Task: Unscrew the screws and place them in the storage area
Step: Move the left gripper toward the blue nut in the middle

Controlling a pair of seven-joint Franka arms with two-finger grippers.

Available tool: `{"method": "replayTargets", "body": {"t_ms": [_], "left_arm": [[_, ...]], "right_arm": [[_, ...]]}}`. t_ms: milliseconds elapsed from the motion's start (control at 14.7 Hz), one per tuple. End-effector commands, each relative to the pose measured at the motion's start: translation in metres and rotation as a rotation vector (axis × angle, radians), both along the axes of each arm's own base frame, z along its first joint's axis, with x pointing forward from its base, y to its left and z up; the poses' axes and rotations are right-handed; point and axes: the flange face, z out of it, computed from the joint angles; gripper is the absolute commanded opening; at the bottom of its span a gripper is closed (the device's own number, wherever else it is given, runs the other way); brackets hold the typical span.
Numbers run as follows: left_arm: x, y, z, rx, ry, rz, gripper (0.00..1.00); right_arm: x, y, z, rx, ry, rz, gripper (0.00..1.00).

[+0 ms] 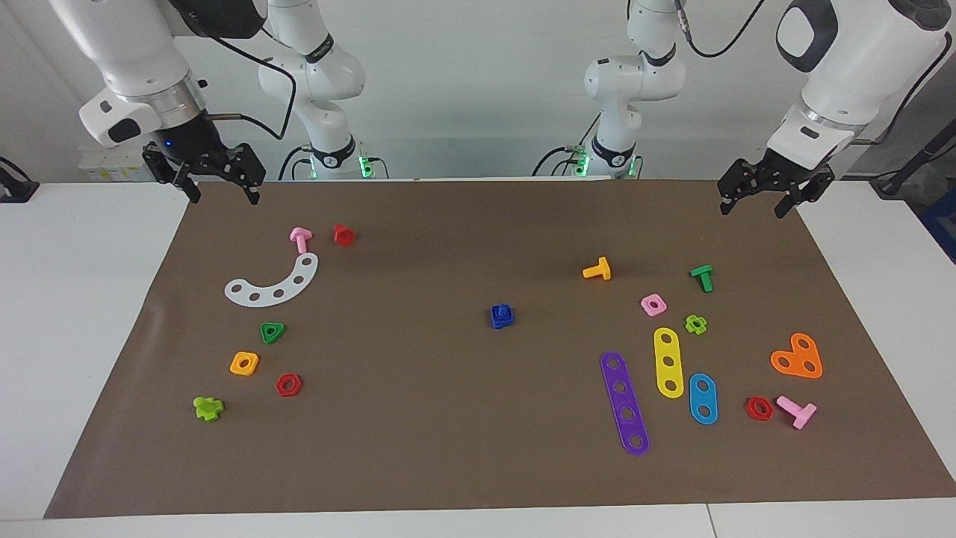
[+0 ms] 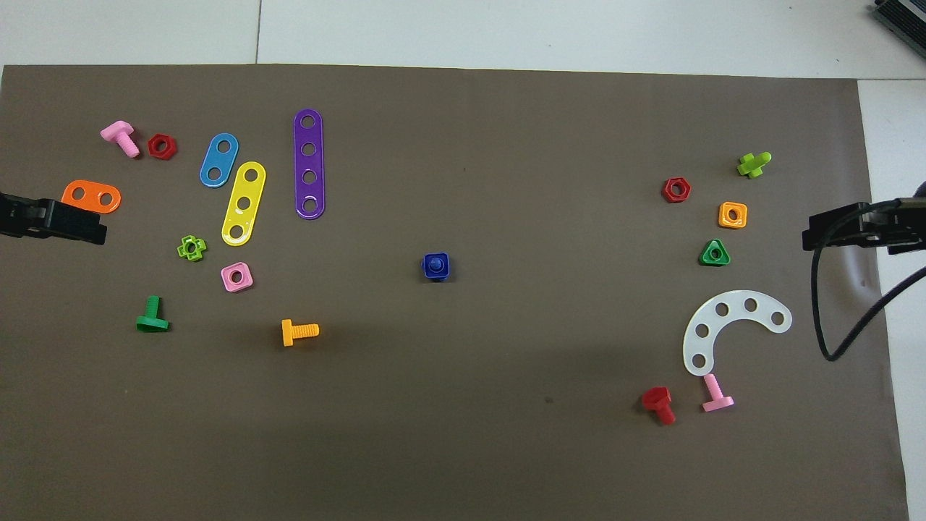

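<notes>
Both arms just hang up in the air with fingers spread: the right gripper [image 1: 218,181] over the mat's edge by the white curved strip, the left gripper [image 1: 773,196] over the opposite edge. The blue screw [image 1: 502,316] stands mid-mat, stem up, well apart from the storage area [image 1: 328,336] beside the white curved strip [image 1: 275,284] and green triangular nut [image 1: 272,332].

Screw [image 1: 502,316] mid-mat [image 1: 448,463], between 2 clusters of parts.
</notes>
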Motion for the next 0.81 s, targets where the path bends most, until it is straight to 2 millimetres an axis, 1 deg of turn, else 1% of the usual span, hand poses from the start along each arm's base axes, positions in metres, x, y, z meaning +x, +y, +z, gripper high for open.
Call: {"method": "replayTargets", "body": {"t_ms": [0, 204, 271, 339, 407, 543, 611, 679, 747], "left_arm": [[-0.011, 0.003, -0.002, -0.002, 0.025, -0.006, 1.0], [-0.012, 0.004, -0.002, -0.002, 0.028, -0.002, 1.0], [-0.015, 0.001, -0.005, -0.002, 0.042, -0.013, 1.0], [-0.023, -0.003, -0.009, -0.003, 0.063, -0.021, 1.0], [-0.026, -0.006, -0.016, -0.002, 0.074, -0.024, 1.0], [-0.029, -0.012, -0.023, -0.001, 0.068, -0.023, 1.0], [-0.031, -0.024, -0.026, 0.001, 0.066, -0.02, 1.0], [-0.035, -0.05, -0.031, 0.006, 0.074, -0.017, 1.0], [-0.036, -0.07, -0.034, 0.011, 0.068, 0.012, 1.0]], "right_arm": [[-0.001, -0.001, 0.0, 0.006, 0.0, 0.024, 1.0], [-0.001, -0.001, 0.0, 0.006, 0.002, 0.024, 1.0], [-0.001, -0.001, 0.0, 0.006, 0.002, 0.024, 1.0], [-0.001, -0.001, 0.0, 0.006, 0.0, 0.024, 1.0], [-0.001, -0.001, 0.0, 0.006, 0.002, 0.024, 1.0], [-0.001, -0.001, 0.0, 0.006, 0.0, 0.024, 1.0], [-0.001, -0.001, 0.0, 0.006, 0.002, 0.024, 1.0], [-0.001, -0.001, 0.0, 0.006, 0.002, 0.024, 1.0], [-0.001, -0.001, 0.0, 0.006, 0.002, 0.024, 1.0]]}}
